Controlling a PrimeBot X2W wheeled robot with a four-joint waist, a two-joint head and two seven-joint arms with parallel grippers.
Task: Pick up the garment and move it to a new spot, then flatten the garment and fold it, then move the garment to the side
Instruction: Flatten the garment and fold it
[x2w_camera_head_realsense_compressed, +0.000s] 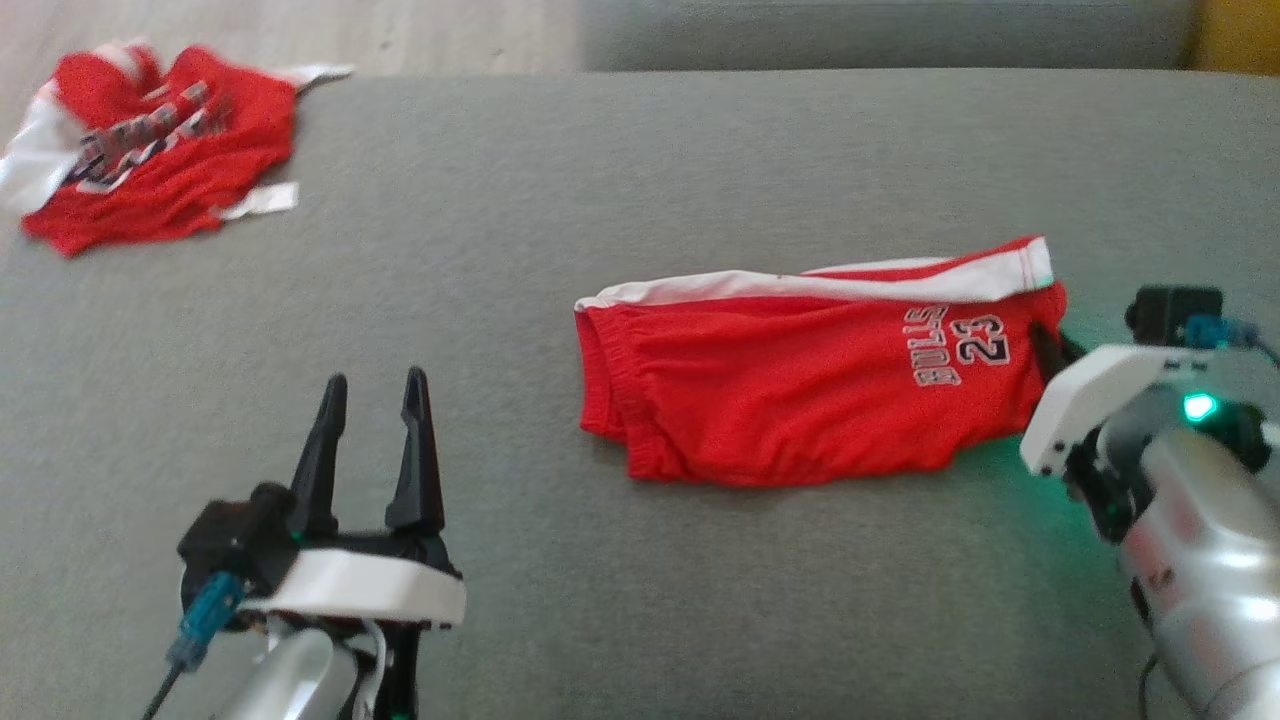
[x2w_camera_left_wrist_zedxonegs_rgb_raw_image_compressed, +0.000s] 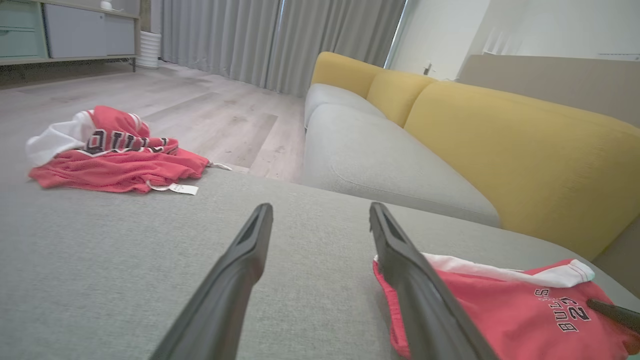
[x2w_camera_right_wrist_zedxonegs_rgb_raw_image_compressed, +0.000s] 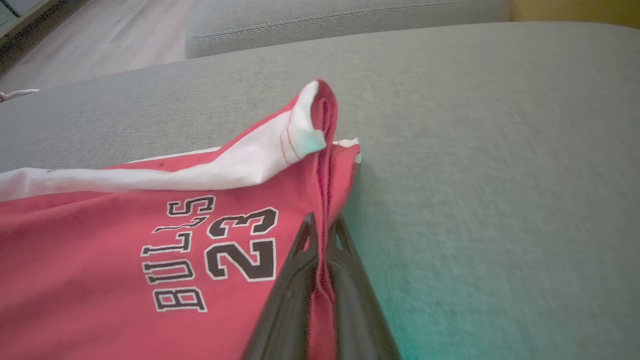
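The garment (x2w_camera_head_realsense_compressed: 800, 375) is a pair of red shorts with a white side stripe and "BULLS 23" print, lying folded on the grey cushion (x2w_camera_head_realsense_compressed: 560, 200) right of centre. My right gripper (x2w_camera_head_realsense_compressed: 1045, 345) is shut on the garment's right hem edge; in the right wrist view the red cloth (x2w_camera_right_wrist_zedxonegs_rgb_raw_image_compressed: 125, 260) is pinched between the two dark fingers (x2w_camera_right_wrist_zedxonegs_rgb_raw_image_compressed: 285, 300), and the hem rises a little above them. My left gripper (x2w_camera_head_realsense_compressed: 375, 385) stands open at the lower left, nothing between its fingers. In the left wrist view the garment (x2w_camera_left_wrist_zedxonegs_rgb_raw_image_compressed: 500, 310) lies to the right of my left gripper (x2w_camera_left_wrist_zedxonegs_rgb_raw_image_compressed: 320, 207).
A crumpled red and white jersey (x2w_camera_head_realsense_compressed: 150, 150) lies at the cushion's far left corner, also seen as the jersey (x2w_camera_left_wrist_zedxonegs_rgb_raw_image_compressed: 115, 155) in the left wrist view. A yellow-backed sofa (x2w_camera_left_wrist_zedxonegs_rgb_raw_image_compressed: 500, 140) stands beyond the cushion, with wooden floor (x2w_camera_left_wrist_zedxonegs_rgb_raw_image_compressed: 200, 110) and curtains behind.
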